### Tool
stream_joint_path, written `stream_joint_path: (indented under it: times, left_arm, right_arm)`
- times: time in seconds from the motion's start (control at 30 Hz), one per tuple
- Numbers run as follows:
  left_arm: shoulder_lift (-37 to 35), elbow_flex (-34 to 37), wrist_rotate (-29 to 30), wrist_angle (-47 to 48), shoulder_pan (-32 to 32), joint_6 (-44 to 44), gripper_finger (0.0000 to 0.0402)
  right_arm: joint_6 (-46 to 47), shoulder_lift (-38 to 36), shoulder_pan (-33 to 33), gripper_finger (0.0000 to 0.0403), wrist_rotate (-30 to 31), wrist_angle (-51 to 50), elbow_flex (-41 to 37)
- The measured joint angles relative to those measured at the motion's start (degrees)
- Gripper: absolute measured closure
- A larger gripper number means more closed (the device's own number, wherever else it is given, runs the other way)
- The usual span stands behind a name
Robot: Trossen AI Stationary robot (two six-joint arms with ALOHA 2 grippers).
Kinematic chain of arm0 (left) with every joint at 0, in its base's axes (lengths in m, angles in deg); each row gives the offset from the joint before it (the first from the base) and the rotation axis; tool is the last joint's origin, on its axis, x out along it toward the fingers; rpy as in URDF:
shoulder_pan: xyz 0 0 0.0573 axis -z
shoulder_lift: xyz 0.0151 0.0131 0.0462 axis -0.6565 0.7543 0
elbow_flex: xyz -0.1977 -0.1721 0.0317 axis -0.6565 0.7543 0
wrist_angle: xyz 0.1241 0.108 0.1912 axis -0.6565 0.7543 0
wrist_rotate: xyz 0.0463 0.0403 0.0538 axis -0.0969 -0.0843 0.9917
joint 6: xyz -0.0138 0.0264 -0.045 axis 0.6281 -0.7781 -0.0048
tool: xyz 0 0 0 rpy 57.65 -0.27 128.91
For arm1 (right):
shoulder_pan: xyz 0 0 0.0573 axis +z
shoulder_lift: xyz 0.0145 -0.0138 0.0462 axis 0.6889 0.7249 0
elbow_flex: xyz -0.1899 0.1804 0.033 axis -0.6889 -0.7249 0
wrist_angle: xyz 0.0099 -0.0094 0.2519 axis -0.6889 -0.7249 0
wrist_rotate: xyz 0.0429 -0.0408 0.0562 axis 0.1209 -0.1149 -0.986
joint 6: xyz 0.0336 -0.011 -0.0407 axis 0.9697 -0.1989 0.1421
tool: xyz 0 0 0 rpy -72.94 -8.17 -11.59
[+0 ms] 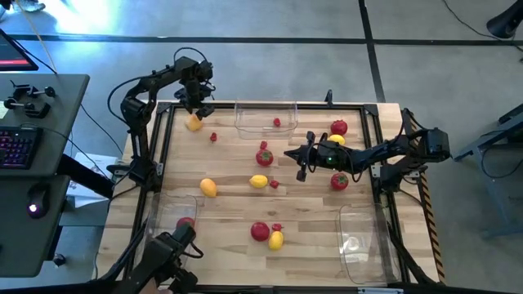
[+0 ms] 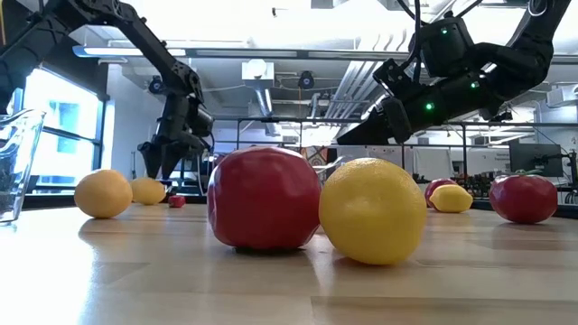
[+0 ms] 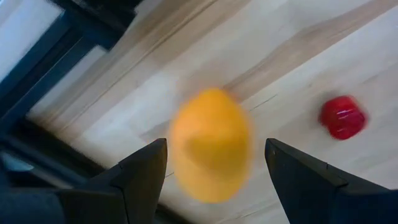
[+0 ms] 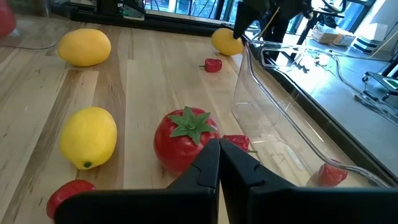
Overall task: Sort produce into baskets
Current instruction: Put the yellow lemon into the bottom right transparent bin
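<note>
A: The left gripper (image 1: 194, 110) was poised over the orange lemon (image 1: 194, 123) at the far left corner of the table, fingers spread wide either side of it and not touching. Lined up for a grab, I'd say.

B: And the right gripper (image 1: 300, 161)?

A: It was out over the middle, fingers pressed together with nothing in them, hanging near a tomato (image 1: 264, 157) just beside the far basket (image 1: 266, 118). It looked to be waiting, or choosing its next pick.

B: How was the sorting going?

A: Early days. The far basket held one small red berry (image 1: 277, 122), the near-left basket (image 1: 176, 214) one red piece, and the near-right basket (image 1: 359, 241) seemed bare. Most produce lay loose: a tomato and yellow lemon (image 1: 276, 239) touching near the front edge.

B: And the setting?

A: A pale wooden plank tabletop (image 1: 229, 212) in a black frame (image 1: 380, 110), on grey floor, with a desk and keyboard (image 1: 16, 147) to the left.
</note>
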Motion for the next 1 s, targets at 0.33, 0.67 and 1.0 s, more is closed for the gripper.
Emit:
stream_joint_path:
  times: [0.33, 0.67, 1.0]
  left_arm:
    - [0.03, 0.0, 1.4, 2.1, -0.93, -0.56, 0.0143]
    - [-4.92, -0.02, 1.35, 1.17, 2.55, -5.2, 0.0143]
    - [-8.96, 9.14, 10.33, -1.24, 12.29, -7.49, 0.0143]
  right_arm:
    - [-0.42, -0.01, 0.0, 0.0402, -0.25, -0.02, 0.0]
    - [-0.44, -0.01, 0.0, 0.0402, -0.21, 0.0, 0.0]
    - [-0.44, 0.0, 0.0, 0.0402, -0.2, -0.02, 0.0]
